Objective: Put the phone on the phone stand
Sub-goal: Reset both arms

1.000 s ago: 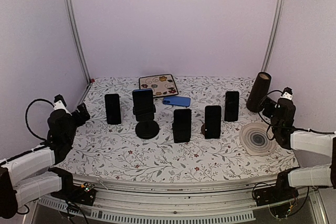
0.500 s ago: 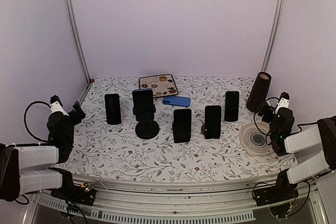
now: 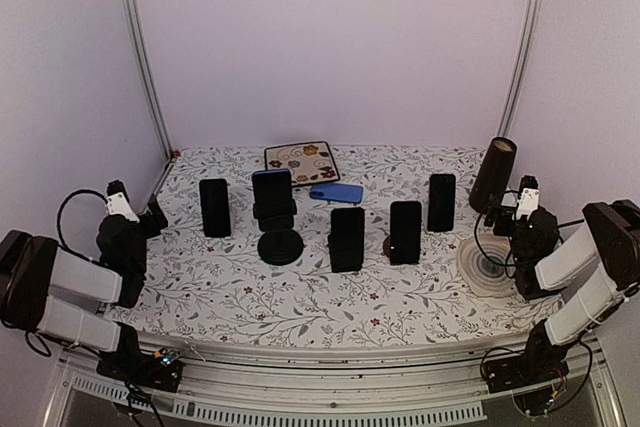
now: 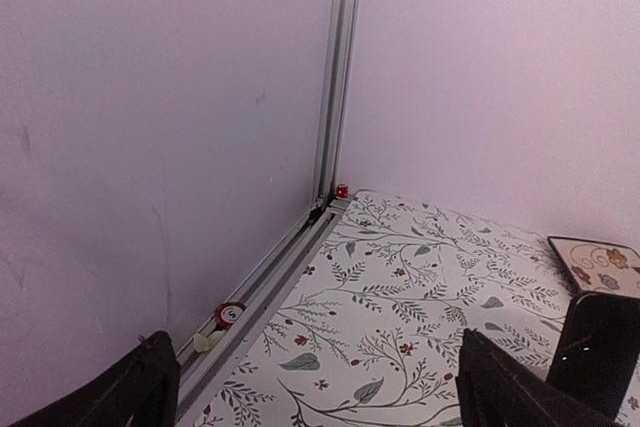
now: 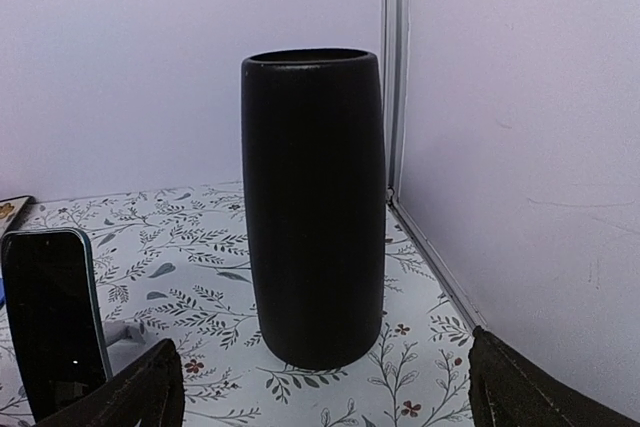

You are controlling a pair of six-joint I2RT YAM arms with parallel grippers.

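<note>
A blue phone [image 3: 336,192] lies flat on the floral table near the back middle. A black phone stand with a round base [image 3: 279,246] stands left of it and carries a blue-edged phone [image 3: 272,187]. Several dark phones stand upright on stands, one at the left [image 3: 214,207] and one at the right [image 3: 441,202]. My left gripper [image 3: 150,217] [image 4: 320,399] is open at the table's left edge with nothing between its fingers. My right gripper [image 3: 497,219] [image 5: 325,399] is open at the right edge, facing a black cylinder [image 5: 315,207], apart from it.
The black cylinder [image 3: 493,175] stands at the back right. A round ringed coaster [image 3: 488,265] lies in front of it. A flowered tile [image 3: 301,161] lies flat near the back wall. A metal rail [image 4: 262,277] runs along the left wall. A dark phone [image 5: 55,319] stands left of the cylinder.
Both arms have folded back toward the table's side edges, forearms drawn in. Both grippers stayed open and empty. The phones and stands have not moved.
</note>
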